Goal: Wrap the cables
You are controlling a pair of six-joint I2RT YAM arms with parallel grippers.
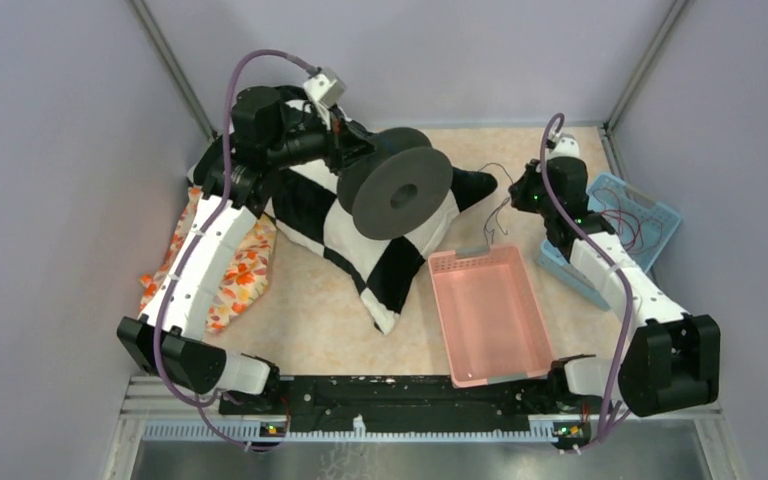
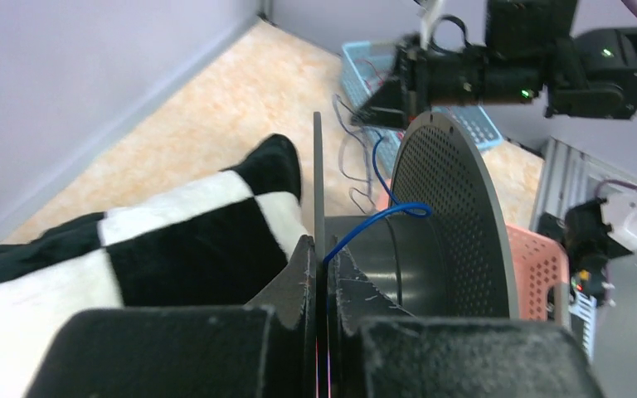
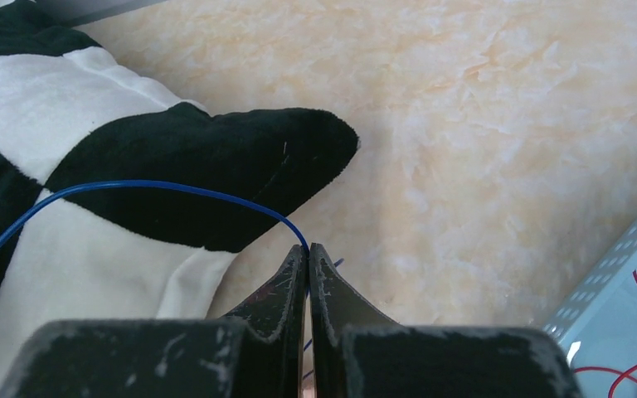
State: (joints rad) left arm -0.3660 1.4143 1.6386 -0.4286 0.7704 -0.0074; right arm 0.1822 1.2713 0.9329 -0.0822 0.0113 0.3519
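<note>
A dark grey spool (image 1: 400, 185) is held above the checkered pillow. My left gripper (image 1: 345, 150) is shut on its near flange; in the left wrist view the thin flange edge (image 2: 317, 166) stands between the shut jaws of that gripper (image 2: 321, 253). The thin blue cable (image 2: 373, 220) comes out beside that flange, loops over the spool's core, and runs toward my right arm. My right gripper (image 3: 308, 249) is shut on the cable (image 3: 149, 186), pinched at the fingertips. In the top view this gripper (image 1: 513, 195) is right of the spool, with loose cable loops (image 1: 500, 215) hanging below it.
A black-and-white checkered pillow (image 1: 310, 215) lies under the spool, with a floral cloth (image 1: 240, 270) to its left. A pink basket (image 1: 485, 315) sits at front centre. A light blue basket (image 1: 650, 215) holding red wires (image 3: 630, 365) is at the right, under my right arm.
</note>
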